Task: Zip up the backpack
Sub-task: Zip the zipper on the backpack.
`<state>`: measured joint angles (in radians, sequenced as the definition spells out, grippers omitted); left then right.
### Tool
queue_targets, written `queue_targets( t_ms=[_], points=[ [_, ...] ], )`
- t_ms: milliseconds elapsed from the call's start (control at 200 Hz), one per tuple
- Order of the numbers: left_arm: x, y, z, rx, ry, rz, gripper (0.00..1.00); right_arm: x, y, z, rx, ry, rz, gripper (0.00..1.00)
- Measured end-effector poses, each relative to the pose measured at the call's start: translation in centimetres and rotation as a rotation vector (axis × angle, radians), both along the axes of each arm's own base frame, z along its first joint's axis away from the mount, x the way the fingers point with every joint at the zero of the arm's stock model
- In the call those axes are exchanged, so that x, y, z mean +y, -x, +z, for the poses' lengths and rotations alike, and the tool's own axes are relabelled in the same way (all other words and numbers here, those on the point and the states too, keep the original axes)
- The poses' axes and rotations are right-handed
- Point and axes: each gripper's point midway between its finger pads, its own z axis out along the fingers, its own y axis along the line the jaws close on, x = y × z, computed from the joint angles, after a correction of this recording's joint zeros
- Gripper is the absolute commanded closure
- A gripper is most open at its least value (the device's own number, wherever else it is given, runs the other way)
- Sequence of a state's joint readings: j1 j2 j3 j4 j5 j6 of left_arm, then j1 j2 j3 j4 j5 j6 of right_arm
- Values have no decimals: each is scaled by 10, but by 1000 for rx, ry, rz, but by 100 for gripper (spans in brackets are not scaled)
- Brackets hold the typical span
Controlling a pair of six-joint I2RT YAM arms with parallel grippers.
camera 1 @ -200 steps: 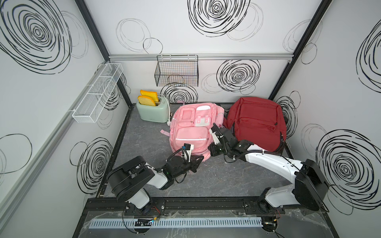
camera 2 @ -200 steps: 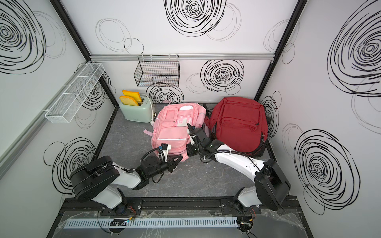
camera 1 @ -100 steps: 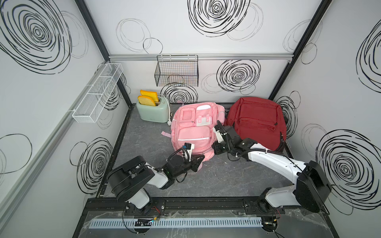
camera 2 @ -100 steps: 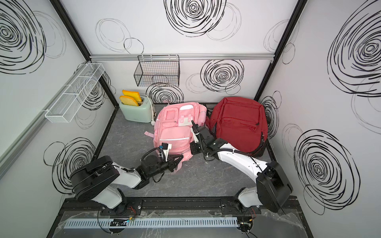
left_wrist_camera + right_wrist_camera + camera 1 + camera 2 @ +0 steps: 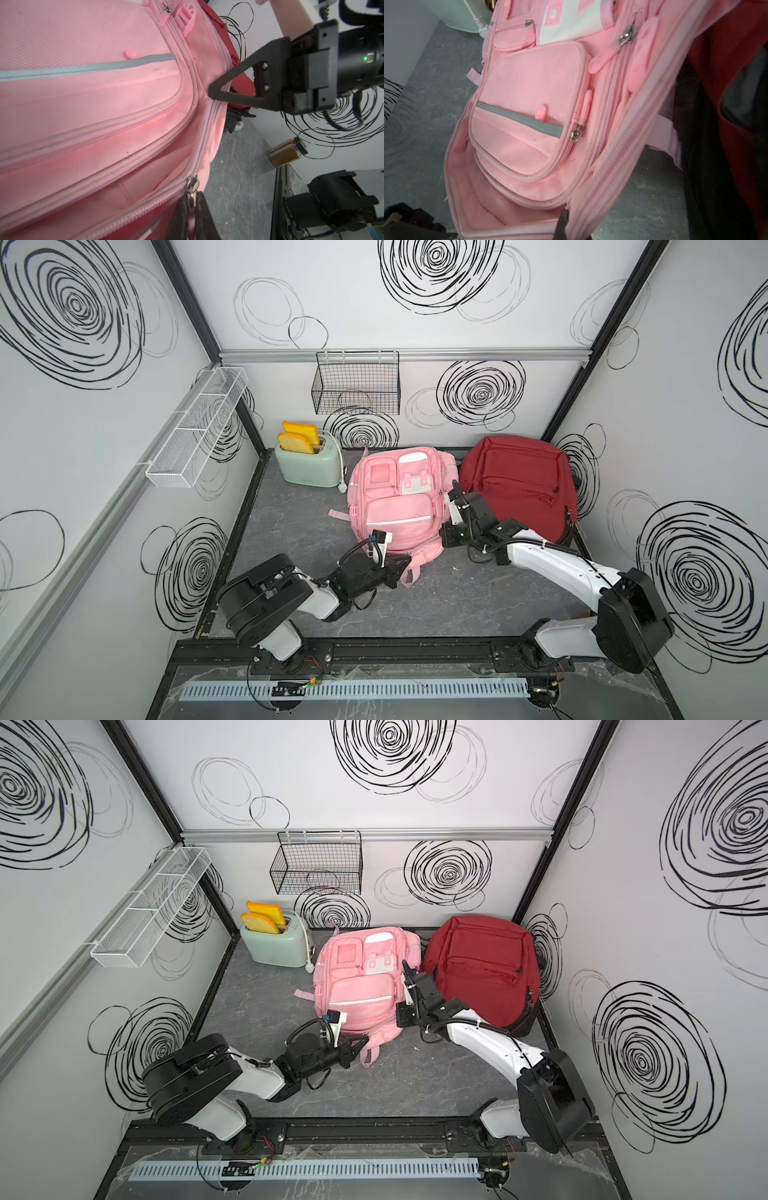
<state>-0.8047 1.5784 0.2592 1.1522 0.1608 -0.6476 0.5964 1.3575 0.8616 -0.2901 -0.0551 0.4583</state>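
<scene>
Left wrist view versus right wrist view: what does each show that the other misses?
Left wrist only: a jar and the left end effector shut on the zipper pull. Right wrist only: the toaster and its cord. Both: the unzipped pink backpack, the red backpack, and the right end effector pinching the pink one's edge.

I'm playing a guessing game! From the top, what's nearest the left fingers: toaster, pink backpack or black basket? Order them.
1. Pink backpack, at the left fingers.
2. Toaster, back left.
3. Black basket, on the back wall.
</scene>
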Motion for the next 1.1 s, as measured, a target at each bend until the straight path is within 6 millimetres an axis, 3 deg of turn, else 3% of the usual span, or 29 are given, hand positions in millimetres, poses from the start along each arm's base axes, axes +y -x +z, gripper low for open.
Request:
queue_targets(
  t_ms=[215,335,555,770,1101],
  points=[
    [2,3,-13,33,-33,-4,100,-13,-8,-17,13,-90,-148,48],
    [2,4,-17,45,-41,-12,100,-7,-6,-17,33,-164,-186,39],
    [2,5,-17,46,-41,-15,100,5,2,-14,79,-243,-247,35],
    [2,5,-18,47,-42,-15,100,18,28,-37,171,-281,-257,33],
    [5,6,-24,62,-59,-7,100,48,41,-63,233,-320,-253,34]
  ],
)
